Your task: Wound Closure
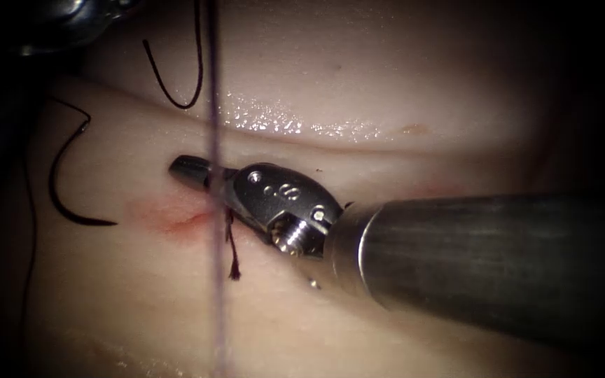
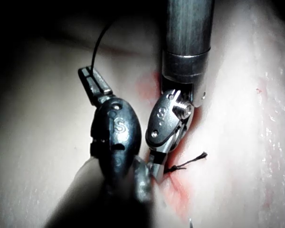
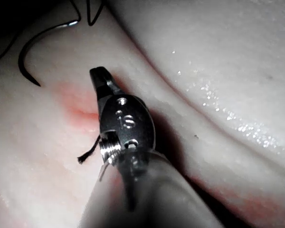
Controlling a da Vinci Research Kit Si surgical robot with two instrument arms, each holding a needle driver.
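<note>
The curved needle (image 1: 61, 199) lies free on the tissue (image 1: 386, 105), left of the reddened cut (image 1: 176, 220), and no tool holds it. The needle (image 3: 26, 57) is not in the tissue. My right tool (image 1: 189, 168) rests low over the cut, jaws shut with nothing seen between them. A short frayed cut end of thread (image 1: 232, 255) sticks out beside it. My left tool (image 2: 91, 80) is shut on the thread (image 2: 97, 45), which rises from its tip. A taut strand of thread (image 1: 213, 84) crosses the endoscope view vertically, in front of the right tool's jaws.
A slack loop of thread (image 1: 176, 98) lies on the tissue behind the cut. A wet fold (image 1: 295, 129) runs across the tissue behind the right tool. Red fluid (image 3: 78, 111) stains the tissue around the cut. The right tool's shaft (image 1: 491, 259) covers the lower right.
</note>
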